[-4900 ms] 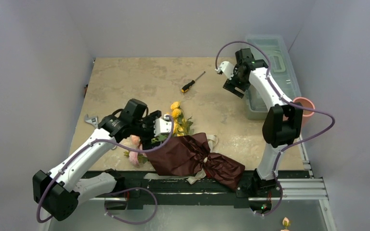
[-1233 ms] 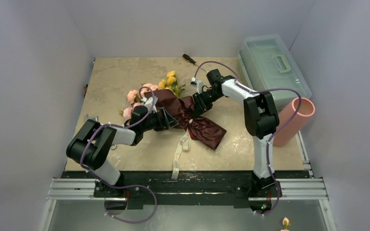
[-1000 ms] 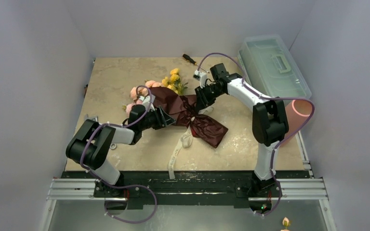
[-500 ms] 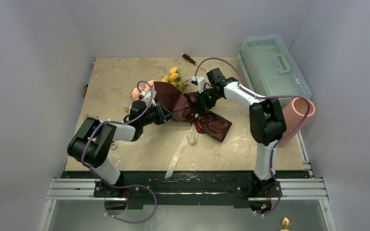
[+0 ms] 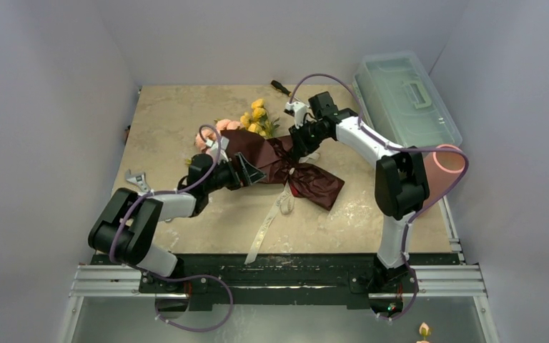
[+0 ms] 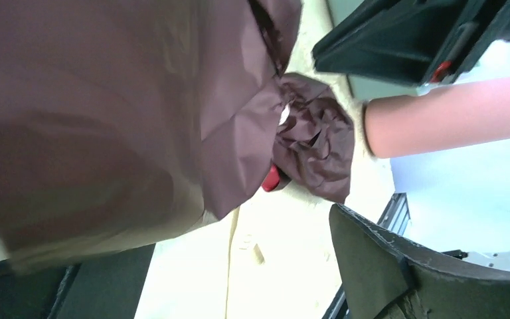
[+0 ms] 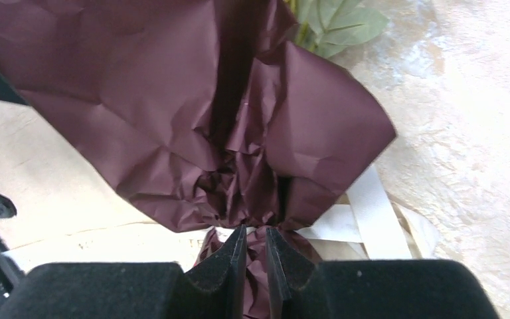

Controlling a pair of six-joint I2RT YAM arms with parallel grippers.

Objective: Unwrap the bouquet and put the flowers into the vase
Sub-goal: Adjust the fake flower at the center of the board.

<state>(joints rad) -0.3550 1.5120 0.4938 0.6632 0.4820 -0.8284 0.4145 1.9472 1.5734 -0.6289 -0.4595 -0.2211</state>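
Observation:
The bouquet (image 5: 286, 164) lies mid-table in dark red crinkled paper (image 7: 172, 100). Yellow flowers (image 5: 257, 116) and pink ones (image 5: 213, 132) stick out at its far-left end. My right gripper (image 5: 298, 146) (image 7: 255, 246) is nearly shut just over the paper's tied neck, and crumpled paper shows between its pads. My left gripper (image 5: 249, 171) (image 6: 192, 279) stands open at the wide end, the paper (image 6: 119, 113) just above its fingers (image 6: 385, 266) and none gripped. A cream ribbon (image 5: 266, 225) (image 7: 372, 203) trails loose toward the near edge. The pink vase (image 5: 449, 161) (image 6: 451, 116) stands at the right edge, partly behind my right arm.
A clear greenish plastic box (image 5: 407, 96) with a handle sits at the back right. A screwdriver (image 5: 280, 87) lies at the far edge behind the flowers. A small wrench (image 5: 137, 179) lies near the left edge.
My left gripper closed on the paper's wide end, then opened wide and let it go. The right gripper moved over the neck. The bouquet shifted from the near edge to mid-table.

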